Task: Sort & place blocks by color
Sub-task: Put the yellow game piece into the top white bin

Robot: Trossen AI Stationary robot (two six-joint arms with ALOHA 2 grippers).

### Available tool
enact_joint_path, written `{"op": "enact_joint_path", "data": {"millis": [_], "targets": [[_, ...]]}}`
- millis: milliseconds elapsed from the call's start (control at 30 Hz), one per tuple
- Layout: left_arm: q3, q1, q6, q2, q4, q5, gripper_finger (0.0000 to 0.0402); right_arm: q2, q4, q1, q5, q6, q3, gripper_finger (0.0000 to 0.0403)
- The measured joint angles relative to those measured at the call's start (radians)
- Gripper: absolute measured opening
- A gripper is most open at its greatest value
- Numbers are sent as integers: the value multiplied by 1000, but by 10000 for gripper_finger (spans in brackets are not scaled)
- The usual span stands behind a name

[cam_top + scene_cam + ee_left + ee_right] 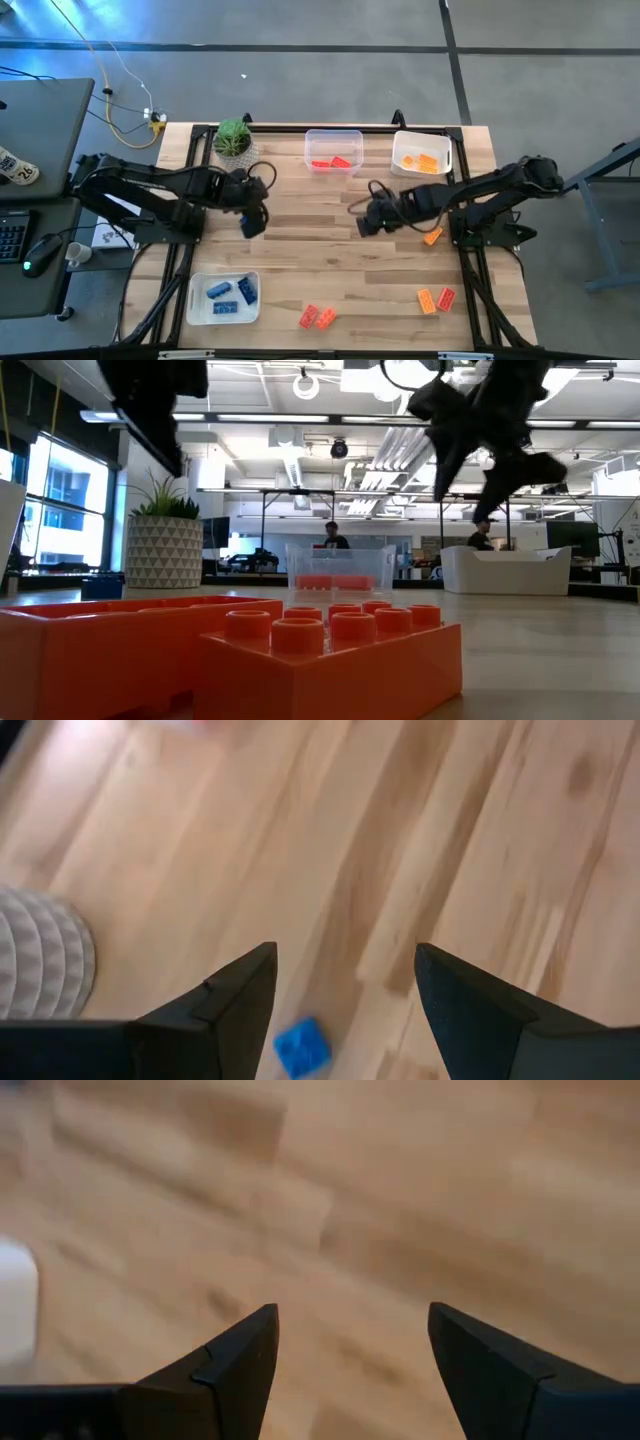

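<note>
Taking the clear tray (334, 150) of red blocks at the table's far edge as the marker, the scene runs as follows. Far to its left and toward the near edge sits a white tray (224, 297) with three blue blocks (232, 291) in it, so blue has its home there. The potted plant (233, 138) stands just left of the clear tray. The left gripper (343, 982) hangs over bare wood below and left of the clear tray, fingers spread and empty; one small blue block (301, 1046) lies on the wood just beneath it, probably its next pick. Two red blocks (317, 318) lie loose at the near edge, almost straight down from the clear tray where they presumably belong. The right gripper (350, 1342) hovers below and slightly right of the clear tray, parted and holding nothing. Just right of the clear tray is another white tray (422, 155) holding orange blocks. A loose orange block (432, 237) lies near the right arm, and an orange and red pair (436, 298) waits nearer the front edge.
</note>
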Motion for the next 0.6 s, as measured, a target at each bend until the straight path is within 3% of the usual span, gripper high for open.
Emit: {"op": "enact_joint_path", "data": {"millis": [133,300,600], "targets": [[0,44,76,0,99,11,225,0,-22,105,-54,76,0,243],[0,83,174,0,201,61,225,0,-44,242,-55,198,0,243],[0,135,262,0,349,61,225,0,-104,466,-52,431,0,243]]}}
